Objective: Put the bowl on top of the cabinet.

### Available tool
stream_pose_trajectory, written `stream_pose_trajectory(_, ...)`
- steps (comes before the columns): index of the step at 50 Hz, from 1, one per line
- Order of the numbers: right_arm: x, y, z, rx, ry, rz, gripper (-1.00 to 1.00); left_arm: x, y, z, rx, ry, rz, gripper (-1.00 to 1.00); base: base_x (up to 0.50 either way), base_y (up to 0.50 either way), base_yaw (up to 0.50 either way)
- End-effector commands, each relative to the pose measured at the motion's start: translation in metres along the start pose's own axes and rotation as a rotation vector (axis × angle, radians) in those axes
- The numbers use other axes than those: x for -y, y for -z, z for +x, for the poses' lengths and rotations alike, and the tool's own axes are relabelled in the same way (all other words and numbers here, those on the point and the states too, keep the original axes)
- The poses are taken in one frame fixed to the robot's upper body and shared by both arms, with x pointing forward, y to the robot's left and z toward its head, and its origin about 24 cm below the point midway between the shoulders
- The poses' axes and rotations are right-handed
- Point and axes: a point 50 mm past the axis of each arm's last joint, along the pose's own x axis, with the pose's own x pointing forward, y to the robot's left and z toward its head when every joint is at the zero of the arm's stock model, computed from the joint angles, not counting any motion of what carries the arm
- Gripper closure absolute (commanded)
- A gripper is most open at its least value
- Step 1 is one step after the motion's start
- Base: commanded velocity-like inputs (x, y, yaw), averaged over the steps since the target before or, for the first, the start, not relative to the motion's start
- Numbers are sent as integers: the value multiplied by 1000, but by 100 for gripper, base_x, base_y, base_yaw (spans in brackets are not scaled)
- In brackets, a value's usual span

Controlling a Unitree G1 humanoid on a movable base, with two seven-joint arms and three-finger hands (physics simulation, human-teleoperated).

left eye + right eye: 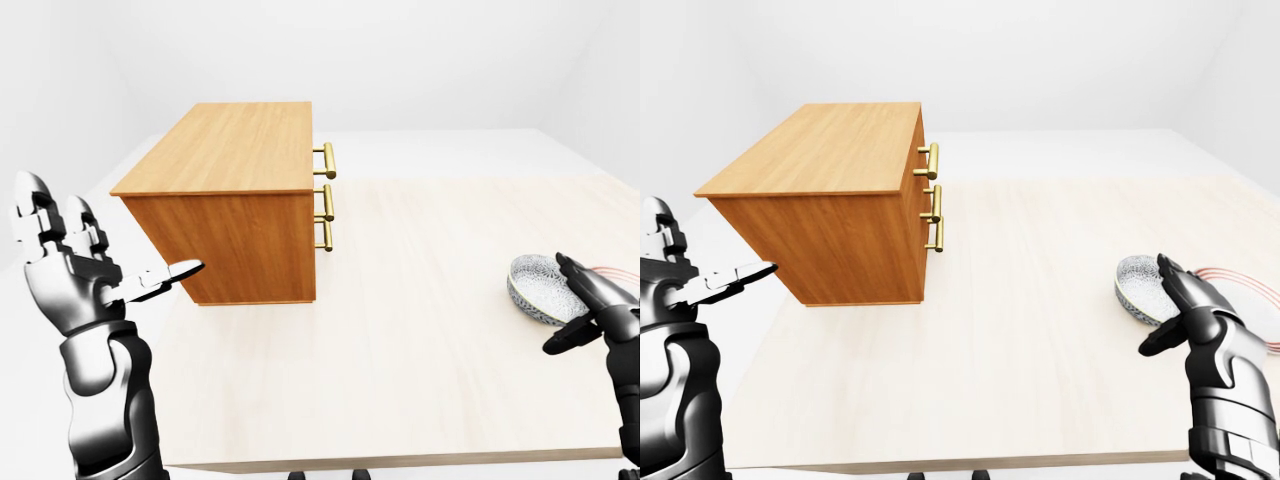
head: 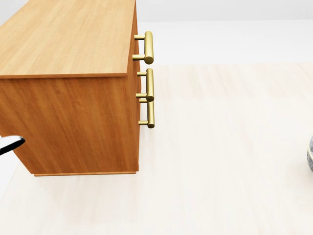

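A speckled grey bowl [image 1: 540, 288] sits on the pale table [image 1: 400, 330] at the right of the left-eye view. My right hand [image 1: 1175, 310] stands open just beside it, fingers against its near rim and thumb spread below, not closed round it. The wooden cabinet [image 1: 230, 205] with three brass handles [image 1: 325, 205] stands on the table at the left, its flat top bare. My left hand [image 1: 110, 265] is raised and open at the lower left, one finger pointing toward the cabinet's side.
A plate with a red ring [image 1: 1240, 290] lies just to the right of the bowl at the right edge. The table's near edge [image 1: 400, 462] runs along the bottom. White walls surround the table.
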Motion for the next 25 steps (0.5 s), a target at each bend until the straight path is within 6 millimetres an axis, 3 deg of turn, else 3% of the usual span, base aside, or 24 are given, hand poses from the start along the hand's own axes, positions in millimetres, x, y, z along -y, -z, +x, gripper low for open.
stream_pose_trajectory(1, -9, 7, 8, -43, -30, 14, -100, 5, 6, -3, -26, 11, -1, -100, 0, 0, 0)
stream_pose_trajectory(25, -30, 4, 26, -65, -90, -7, -100, 5, 5, -3, -22, 11, 0, -100, 0, 0, 0)
